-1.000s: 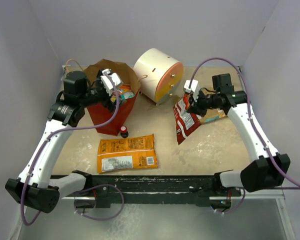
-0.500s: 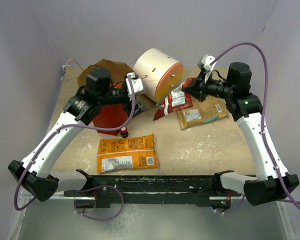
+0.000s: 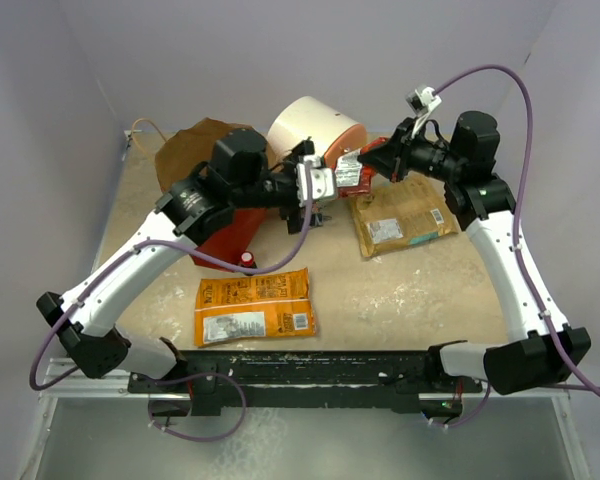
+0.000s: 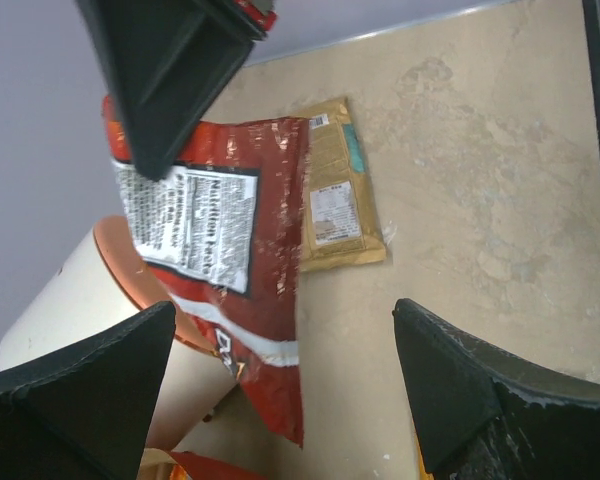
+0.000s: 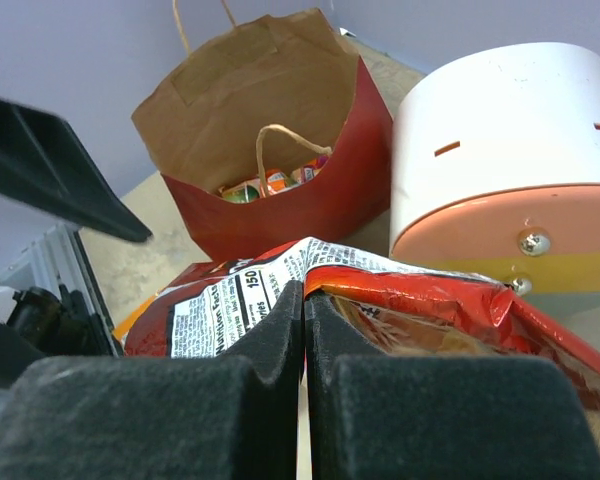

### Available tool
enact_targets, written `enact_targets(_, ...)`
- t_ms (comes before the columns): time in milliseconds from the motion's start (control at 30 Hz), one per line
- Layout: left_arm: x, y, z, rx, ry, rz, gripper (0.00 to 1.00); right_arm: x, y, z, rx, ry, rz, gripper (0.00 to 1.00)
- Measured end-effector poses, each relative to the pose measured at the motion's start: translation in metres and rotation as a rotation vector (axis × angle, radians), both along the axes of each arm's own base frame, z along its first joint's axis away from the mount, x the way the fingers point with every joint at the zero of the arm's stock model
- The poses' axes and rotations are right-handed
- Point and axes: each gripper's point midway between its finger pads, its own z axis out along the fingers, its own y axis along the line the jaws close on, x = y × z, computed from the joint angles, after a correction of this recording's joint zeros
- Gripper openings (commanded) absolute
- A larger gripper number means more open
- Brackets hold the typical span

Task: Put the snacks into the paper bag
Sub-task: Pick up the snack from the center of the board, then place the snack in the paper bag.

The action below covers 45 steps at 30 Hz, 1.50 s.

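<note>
Right gripper (image 5: 302,300) clamped on dark red snack packet (image 5: 230,300), held aloft — left gripper (image 4: 285,335) wide, empty, just beside it.

Seen from the top camera, the cream drum (image 3: 315,125) stands at upper centre, just beside the paper bag (image 3: 195,155). The left arm (image 3: 230,165) crosses the bag's right side. Its left tool (image 3: 318,190), fingers spread, is near the dark red packet (image 3: 348,176), which is pinched in the right tool (image 3: 378,162). Bare table (image 3: 420,290) lies at lower right. The orange packet (image 3: 255,305) and small bottle (image 3: 248,260) occupy lower centre.
</note>
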Motion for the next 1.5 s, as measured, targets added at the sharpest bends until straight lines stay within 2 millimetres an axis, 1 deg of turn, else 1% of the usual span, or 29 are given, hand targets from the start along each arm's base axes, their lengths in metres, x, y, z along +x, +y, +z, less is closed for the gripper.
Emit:
enact_targets(67, 0.000, -0.006, -0.008, 0.033, -0.018, 0.002, 0.89, 0.000, 0.001, 0.002, 0.012, 0.002, -0.001, 0.00)
enact_targets(167, 0.008, -0.011, -0.022, 0.079, -0.052, 0.041, 0.86, 0.000, 0.002, 0.005, 0.027, 0.010, -0.001, 0.00)
enact_targets(300, 0.031, -0.006, -0.038, 0.134, -0.103, 0.139, 0.79, -0.001, 0.003, 0.008, 0.043, 0.006, 0.004, 0.00)
enact_targets(433, 0.049, -0.002, -0.045, 0.164, -0.149, 0.211, 0.68, -0.004, 0.003, 0.005, 0.050, 0.013, 0.008, 0.00)
enact_targets(500, 0.053, -0.001, -0.047, 0.173, -0.164, 0.224, 0.63, -0.005, 0.003, 0.003, 0.051, 0.017, 0.011, 0.00)
enact_targets(567, 0.055, -0.001, -0.047, 0.174, -0.173, 0.232, 0.54, -0.005, 0.004, 0.001, 0.052, 0.019, 0.011, 0.00)
enact_targets(700, 0.055, 0.000, -0.048, 0.177, -0.172, 0.235, 0.30, -0.004, 0.003, -0.005, 0.049, 0.026, 0.009, 0.00)
enact_targets(833, 0.055, 0.000, -0.051, 0.181, -0.169, 0.234, 0.12, -0.005, 0.002, -0.010, 0.038, 0.026, 0.002, 0.00)
enact_targets(900, 0.054, 0.001, -0.052, 0.181, -0.170, 0.234, 0.02, -0.006, 0.001, -0.012, 0.029, 0.014, 0.003, 0.05)
enact_targets(933, 0.054, 0.002, -0.052, 0.181, -0.170, 0.234, 0.00, -0.008, 0.001, -0.012, 0.024, 0.006, 0.005, 0.10)
enact_targets(1100, 0.049, 0.011, -0.044, 0.168, -0.177, 0.245, 0.00, -0.022, -0.003, -0.012, -0.010, -0.057, 0.019, 0.36)
enact_targets(1200, 0.049, 0.024, -0.034, 0.143, -0.168, 0.272, 0.00, -0.033, -0.004, -0.006, -0.027, -0.107, 0.046, 0.46)
enact_targets(1300, 0.052, 0.044, -0.025, 0.111, -0.126, 0.308, 0.00, -0.047, -0.007, 0.003, -0.023, -0.162, 0.084, 0.51)
enact_targets(1400, 0.056, 0.066, -0.010, 0.063, -0.076, 0.355, 0.00, -0.058, -0.014, 0.010, -0.004, -0.198, 0.116, 0.52)
enact_targets(1467, 0.057, 0.082, 0.007, 0.015, -0.053, 0.385, 0.00, -0.064, -0.017, 0.014, 0.005, -0.211, 0.136, 0.52)
enact_targets(1500, 0.056, 0.091, 0.018, -0.016, -0.049, 0.404, 0.00, -0.065, -0.017, 0.016, 0.006, -0.216, 0.140, 0.52)
